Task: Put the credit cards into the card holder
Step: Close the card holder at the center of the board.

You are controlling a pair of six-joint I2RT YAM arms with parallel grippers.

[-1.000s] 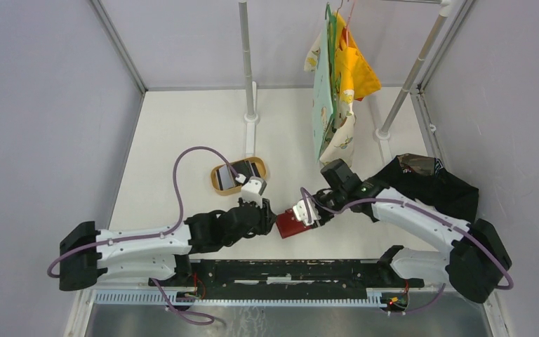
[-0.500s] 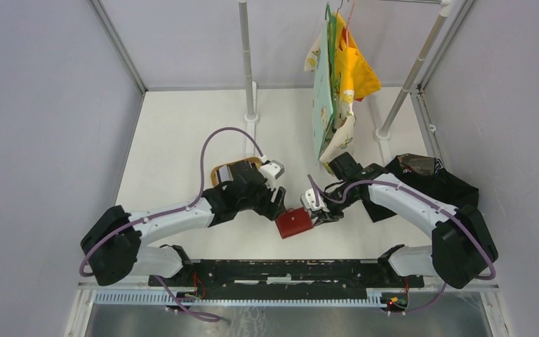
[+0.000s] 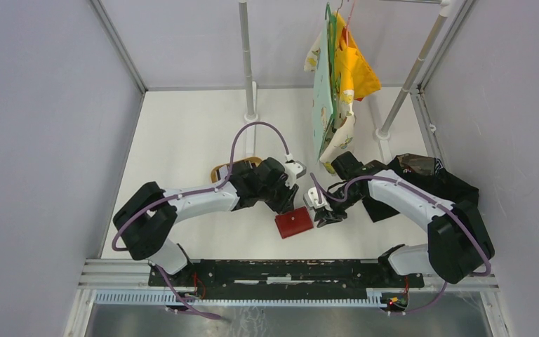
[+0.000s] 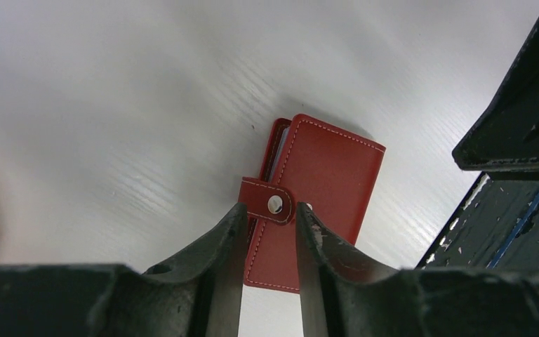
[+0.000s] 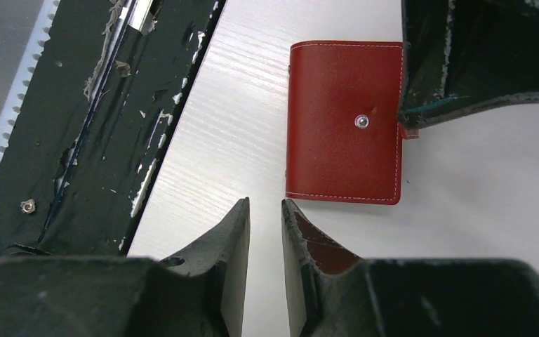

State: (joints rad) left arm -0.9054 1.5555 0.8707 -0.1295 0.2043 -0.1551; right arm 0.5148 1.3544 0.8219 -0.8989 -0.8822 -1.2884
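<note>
The card holder (image 3: 294,223) lies closed and flat on the worktop (image 3: 182,133), between the two arms and not far from the black rail (image 5: 77,140) at the near edge. We cannot see the credit cards in any view. The left arm covers most of the tan tray (image 3: 220,172) behind it, so we cannot say whether they lie there. The left end effector (image 4: 269,214) is still a little above the holder, with its tips either side of the snap tab (image 4: 267,202) and only a narrow gap between them. It has not pinched the tab but merely brackets it. The right end effector (image 5: 265,210) hovers just beside the holder's other edge, its jaws slightly apart and empty, with bare worktop showing between them. We judge the step in hand to be folding the holder open, as the snap is already undone. To do it well, we should first be sure that the left tips have the cover alone, not the back beneath it. Then we lift the cover up and over rather than pulling it sideways, since the light holder would probably slide. The right end effector can help by pressing down on the back, or pinning its free edge, before we pull. Once the holder is open, we keep that hold so the cover does not spring shut, and only then send the left arm for a card.
</note>
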